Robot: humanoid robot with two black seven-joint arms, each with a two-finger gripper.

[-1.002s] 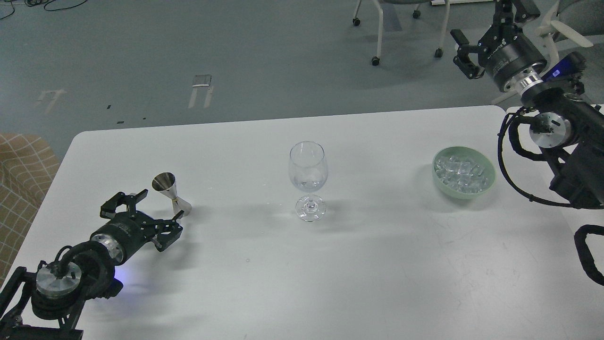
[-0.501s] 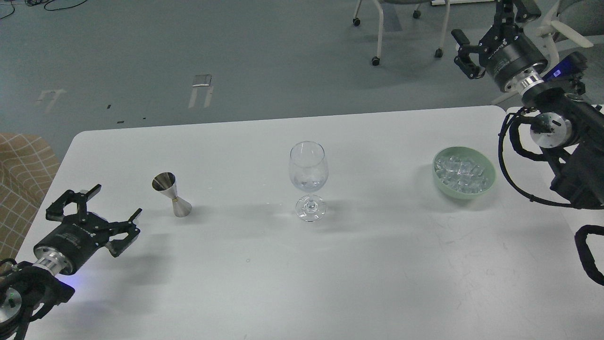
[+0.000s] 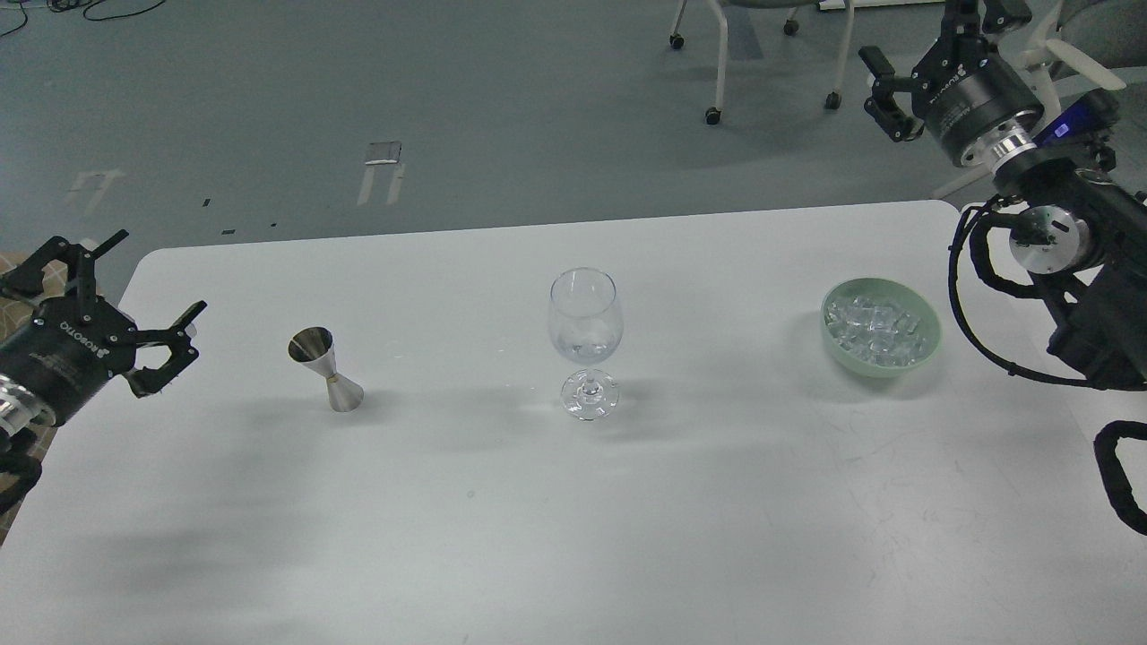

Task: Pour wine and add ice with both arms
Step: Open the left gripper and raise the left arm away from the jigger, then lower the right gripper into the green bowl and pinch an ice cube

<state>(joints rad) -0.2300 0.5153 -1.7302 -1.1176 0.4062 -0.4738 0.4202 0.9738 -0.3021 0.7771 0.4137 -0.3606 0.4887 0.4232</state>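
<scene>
Left gripper (image 3: pixel 112 282) farther back from jigger (image 3: pixel 325 369).

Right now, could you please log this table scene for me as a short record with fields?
left gripper: open, empty, raised at the table's left edge
right gripper: open, empty, raised beyond the far right corner
jigger: upright, left of the glass
wine glass: upright, centre, something clear at its bottom
green bowl: right, holding ice
table: white
</scene>
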